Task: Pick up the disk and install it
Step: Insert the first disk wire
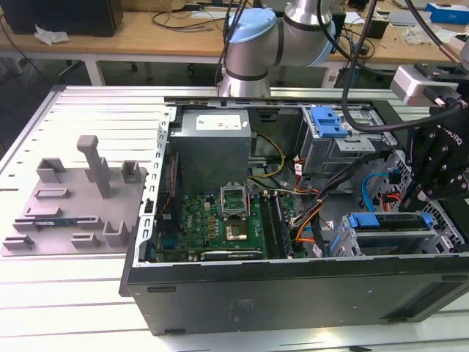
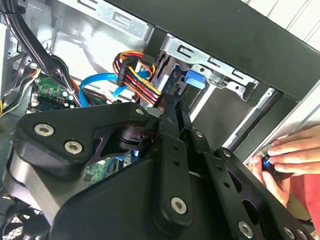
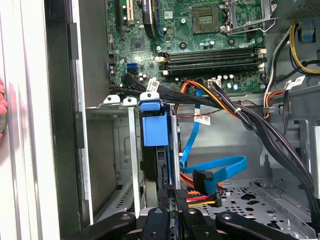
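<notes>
At the left of the exterior view, a grey plastic fixture with upright posts (image 1: 73, 198) is lying on the slatted aluminium surface (image 1: 88, 117). The open black metal computer case (image 1: 293, 293) is filling the middle, with its green motherboard (image 1: 220, 220) facing up. Pale wooden benches (image 1: 146, 33) strewn with cables are running along the top of the frame behind it.

At the lower right, I am working at the grey metal drive cage (image 1: 443, 231). The flat rectangular silver metal disk framed by a blue plastic carrier (image 1: 392, 220) is lying in that cage. In the first wrist view its blue tab (image 3: 152, 125) is standing at centre frame, and my black end effector (image 3: 173, 220) at the bottom edge looks to be pinching the disk's near edge.

I judge the picking up done and the installing under way. Seating it is calling for a straight push, with the carrier square to the cage and clear of the orange and blue cables just beside it. At the right of the second wrist view, a person's hand (image 2: 287, 157) is resting near the case.
</notes>
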You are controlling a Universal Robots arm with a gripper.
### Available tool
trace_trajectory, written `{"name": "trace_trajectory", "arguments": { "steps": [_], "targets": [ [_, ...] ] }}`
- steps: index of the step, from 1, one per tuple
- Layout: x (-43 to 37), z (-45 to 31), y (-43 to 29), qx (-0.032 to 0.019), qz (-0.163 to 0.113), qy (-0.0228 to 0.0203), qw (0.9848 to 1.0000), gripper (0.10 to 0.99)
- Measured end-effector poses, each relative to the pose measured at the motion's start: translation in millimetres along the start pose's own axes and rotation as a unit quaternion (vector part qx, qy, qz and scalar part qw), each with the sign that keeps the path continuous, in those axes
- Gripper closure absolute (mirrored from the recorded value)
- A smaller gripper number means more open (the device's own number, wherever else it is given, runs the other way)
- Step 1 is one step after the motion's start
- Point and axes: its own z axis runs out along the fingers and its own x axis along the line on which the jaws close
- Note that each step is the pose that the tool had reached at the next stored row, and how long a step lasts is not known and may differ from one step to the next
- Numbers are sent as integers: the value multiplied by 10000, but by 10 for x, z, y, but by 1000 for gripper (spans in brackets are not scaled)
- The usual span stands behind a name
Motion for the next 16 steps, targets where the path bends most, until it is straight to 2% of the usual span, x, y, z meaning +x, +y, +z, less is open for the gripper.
{"name": "trace_trajectory", "arguments": {
  "steps": [16],
  "targets": [
    [11, 5, -8, -3, 28, -1, 10000, 922]
  ]
}}
